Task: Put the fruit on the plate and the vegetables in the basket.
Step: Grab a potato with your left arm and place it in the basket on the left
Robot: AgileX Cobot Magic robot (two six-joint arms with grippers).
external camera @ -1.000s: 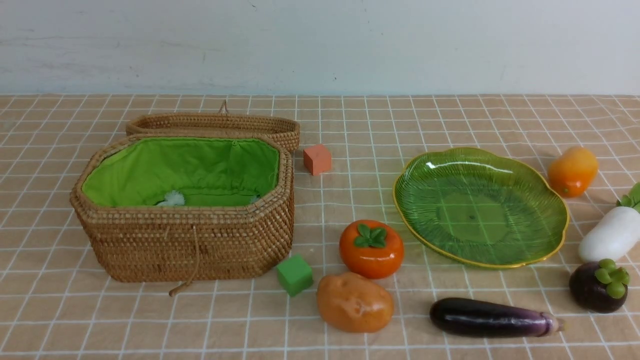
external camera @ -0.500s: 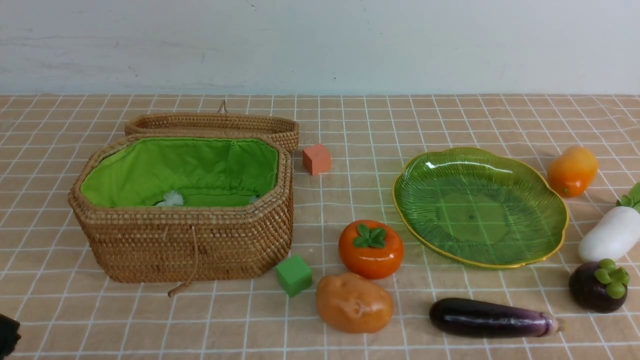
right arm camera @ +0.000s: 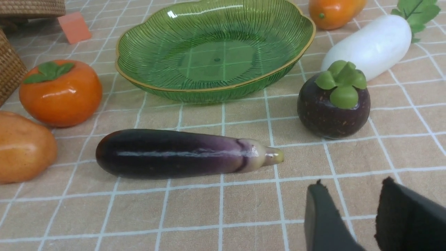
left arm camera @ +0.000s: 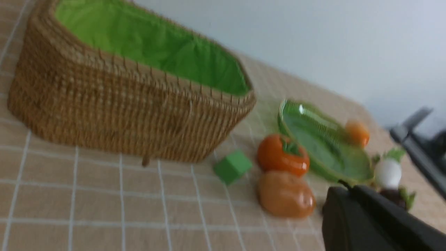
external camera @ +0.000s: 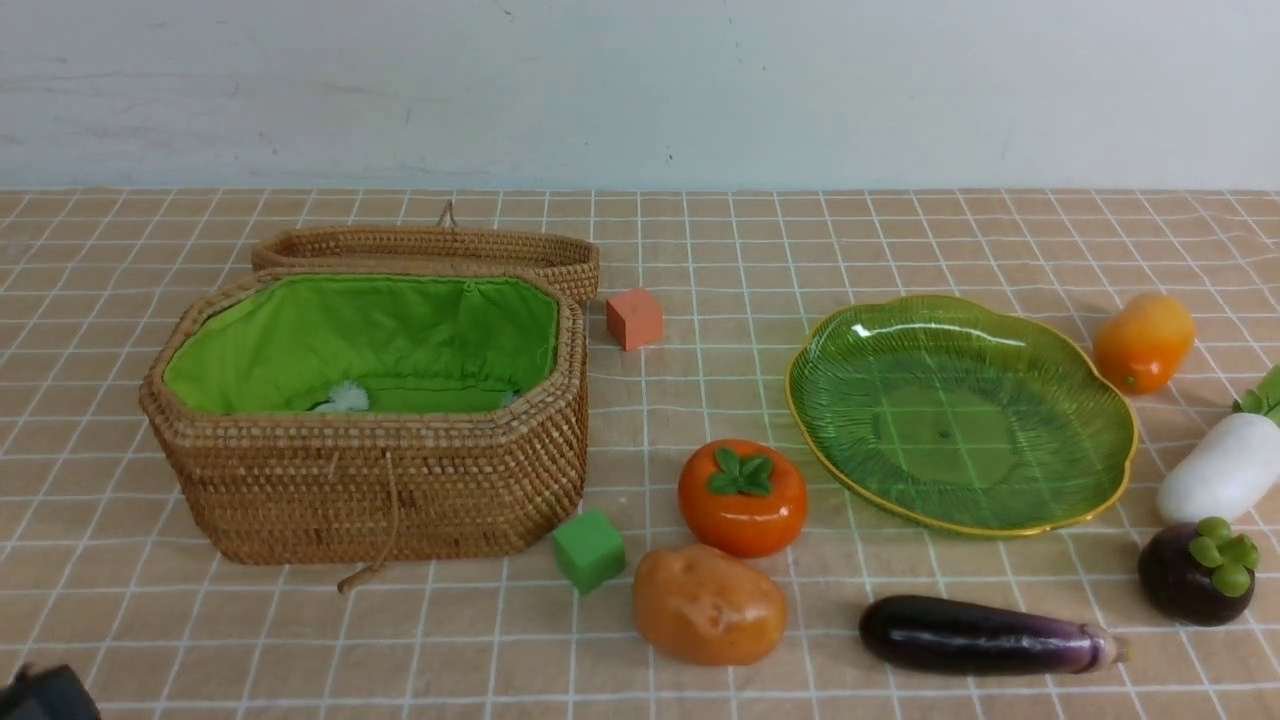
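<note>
The basket stands open on the left half of the table, its long axis running along the near edge. Of its inside only the green lining and a small white tuft at the near wall show; its floor is hidden. Its lid lies just behind it, towards the far edge. The plate sits right of centre with its ribbed floor bare.

A tan cloth with a white grid covers the table, and a pale wall rises behind the far edge.

The persimmon stands leaf cap up between basket and plate, with the potato just in front of it. The eggplant lies near the near edge, long axis along that edge, its stem end pointing to the right edge. The mangosteen stands cap up near the right edge. The radish lies slanted behind it, leaves towards the far right corner. The mango lies beyond the plate's right side. An orange cube sits beside the lid's right end and a green cube at the basket's near right corner.

The left gripper is at the near left corner, pressed closed on nothing. The right gripper hangs over the cloth on the near side of the eggplant's stem end, its jaws a narrow gap apart and empty.
</note>
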